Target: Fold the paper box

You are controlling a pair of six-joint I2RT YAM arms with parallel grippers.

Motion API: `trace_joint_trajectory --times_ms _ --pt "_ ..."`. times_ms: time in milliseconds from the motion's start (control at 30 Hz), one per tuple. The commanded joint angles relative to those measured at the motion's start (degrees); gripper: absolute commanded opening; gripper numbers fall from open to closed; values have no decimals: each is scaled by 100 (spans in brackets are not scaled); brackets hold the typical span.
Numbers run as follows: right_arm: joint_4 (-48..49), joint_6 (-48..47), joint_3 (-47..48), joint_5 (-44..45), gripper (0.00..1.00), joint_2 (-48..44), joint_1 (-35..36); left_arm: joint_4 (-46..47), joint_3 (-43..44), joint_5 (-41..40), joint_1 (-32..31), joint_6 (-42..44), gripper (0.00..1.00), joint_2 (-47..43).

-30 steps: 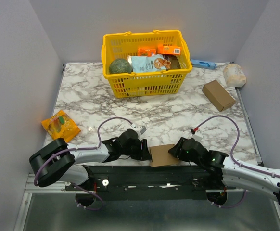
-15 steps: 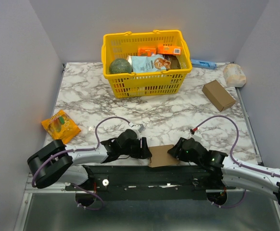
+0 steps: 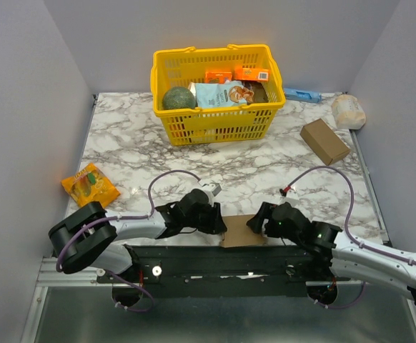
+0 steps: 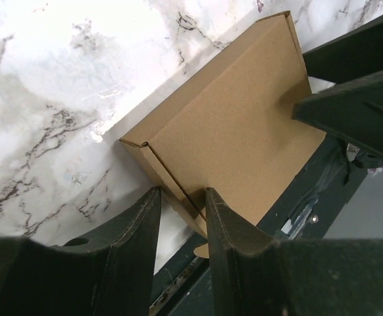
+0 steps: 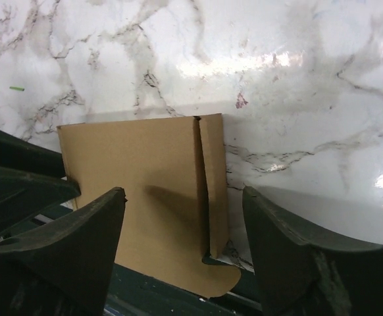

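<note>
The paper box [image 3: 240, 230] is a flat brown cardboard piece lying at the table's near edge, partly overhanging the dark arm base. In the left wrist view the box [image 4: 237, 125] shows a folded side strip along its left edge, and my left gripper [image 4: 181, 197] has closed in on that edge near the front corner, both tips touching it. From above, the left gripper [image 3: 219, 223] sits at the box's left side. My right gripper [image 5: 183, 192] stands wide open over the box's [image 5: 139, 191] right edge and its narrow folded flap, touching nothing. It [image 3: 256, 223] is at the box's right side.
A yellow basket [image 3: 166, 123] with groceries stands at the back centre. A blocky brown carton [image 3: 324, 141] and a white bag [image 3: 348, 111] lie back right. An orange snack packet [image 3: 90, 186] lies at the left. The black base rail [image 3: 215, 261] runs just below the box.
The right gripper's jaws have spread wide. The left gripper's jaws narrowed onto the box's left edge. The box lies in much the same place as a second ago.
</note>
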Motion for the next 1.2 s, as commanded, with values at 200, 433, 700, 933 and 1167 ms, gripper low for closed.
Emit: trace_joint_trajectory --times_ms 200,433,700,933,1167 --pt "-799 -2484 1228 211 86 -43 242 -679 445 -340 643 1151 44 -59" --pt "-974 -3033 1826 613 85 860 717 -1136 911 -121 1346 1645 52 -465" --pt "-1660 -848 1862 1090 65 1671 699 -847 701 668 1435 1504 57 -500" --pt "-923 -502 1212 431 55 1241 375 -512 472 1241 1417 1452 57 -70" --pt "-588 -730 983 122 52 1135 -83 -442 454 1286 1417 1443 57 -8"
